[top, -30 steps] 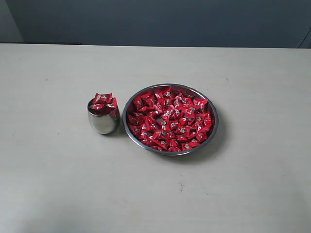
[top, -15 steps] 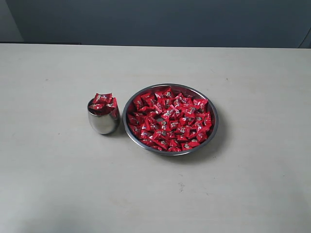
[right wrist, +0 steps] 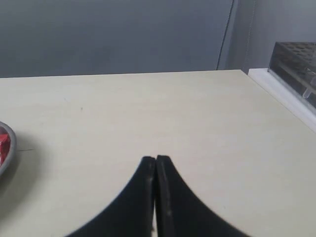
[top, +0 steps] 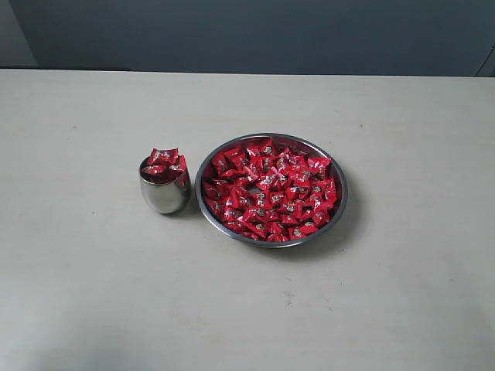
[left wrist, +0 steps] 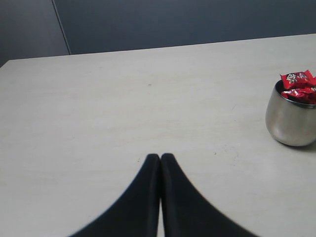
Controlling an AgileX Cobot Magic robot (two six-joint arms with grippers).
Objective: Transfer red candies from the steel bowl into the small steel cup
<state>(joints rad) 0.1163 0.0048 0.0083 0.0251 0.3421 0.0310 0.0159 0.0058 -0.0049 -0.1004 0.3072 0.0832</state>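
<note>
Twice noting the same thing about the grippers: seeing the left gripper (left wrist: 160,160) pressed shut, tip against tip, gripping nothing; seeing the right gripper (right wrist: 156,160) closed in the same way, also empty. Finding both over bare tabletop (top: 93,294), well apart from the work, and neither showing in the exterior view.

Placing the steel bowl (top: 270,244) a little right of the middle in the exterior view, so on the right arm's side. Catching only a sliver of its rim, with a bit of red, at the edge of the right wrist view. Judging therefore the right arm as the nearer one for the next pick, needing to travel inward toward the middle of the tabletop and then down. Placing the small steel cup (top: 164,195) just beside the bowl on the left arm's side; not managing to tell whether touching the rim or not.

Seeing the red candies (top: 269,189) covering the bowl floor almost completely, packed close and overlapping, long sides pointing in every direction, so expecting no single best approach angle. Noticing shiny crinkled wrappers with a small pale and dark mark, probably slippery and easy to take two together. Finding the cup already heaped, some candies standing above its rim; guessing that one more is risking to slide off onto the tabletop.
</note>
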